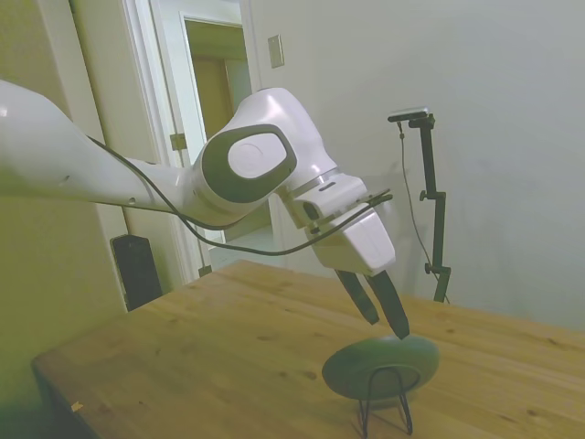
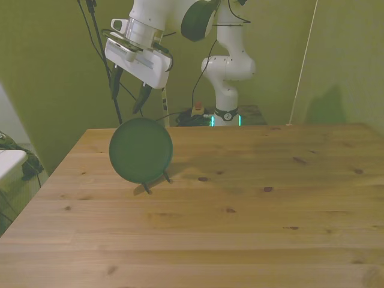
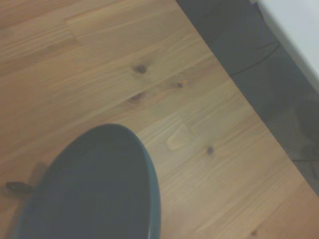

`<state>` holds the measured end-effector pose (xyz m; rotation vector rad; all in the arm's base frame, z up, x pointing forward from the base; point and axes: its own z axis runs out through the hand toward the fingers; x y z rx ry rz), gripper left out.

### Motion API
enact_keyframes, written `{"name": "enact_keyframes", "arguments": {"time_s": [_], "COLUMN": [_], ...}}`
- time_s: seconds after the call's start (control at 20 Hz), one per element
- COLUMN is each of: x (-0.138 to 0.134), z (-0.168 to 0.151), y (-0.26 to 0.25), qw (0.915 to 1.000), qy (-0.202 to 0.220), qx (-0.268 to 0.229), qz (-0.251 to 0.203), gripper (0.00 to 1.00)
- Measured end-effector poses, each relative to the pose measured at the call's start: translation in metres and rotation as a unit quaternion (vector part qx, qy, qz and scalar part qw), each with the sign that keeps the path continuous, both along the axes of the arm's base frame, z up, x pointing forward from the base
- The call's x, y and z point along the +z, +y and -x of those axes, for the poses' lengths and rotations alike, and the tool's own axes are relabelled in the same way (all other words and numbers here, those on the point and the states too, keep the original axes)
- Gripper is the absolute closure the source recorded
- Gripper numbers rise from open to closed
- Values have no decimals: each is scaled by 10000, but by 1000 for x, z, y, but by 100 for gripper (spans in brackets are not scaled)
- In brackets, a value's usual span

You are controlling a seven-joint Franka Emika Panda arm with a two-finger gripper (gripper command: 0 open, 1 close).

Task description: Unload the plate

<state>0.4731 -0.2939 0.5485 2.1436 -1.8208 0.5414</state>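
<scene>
plate [image 2: 140, 150] upright on edge — perhaps tilted

Side view: stands off one table side, low and near; white arm enters from 9 o'clock
Front view: across the wooden table [image 2: 252, 210], facing the robot's base at 12 o'clock
Wrist view: close, looking down
Shared: round grey-green plate [image 1: 384, 361] on tabletop

There is one plate [image 2: 140, 150], standing in one black wire stand [image 1: 384, 402]. One wooden table [image 2: 252, 204] carries both. One white arm [image 1: 137, 174] with one gripper [image 1: 382, 316] hangs above.
</scene>
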Motion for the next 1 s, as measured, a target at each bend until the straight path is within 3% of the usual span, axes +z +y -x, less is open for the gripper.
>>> {"name": "enact_keyframes", "arguments": {"time_s": [0.5,0.95,1.0], "x": [-38,-52,-53], "z": [-28,-28,-27], "y": [14,13,13], "qw": [9998,9995,9994], "qy": [14,134,162], "qx": [139,62,40], "qz": [-141,-287,-311], "gripper": [0,0,100]}}
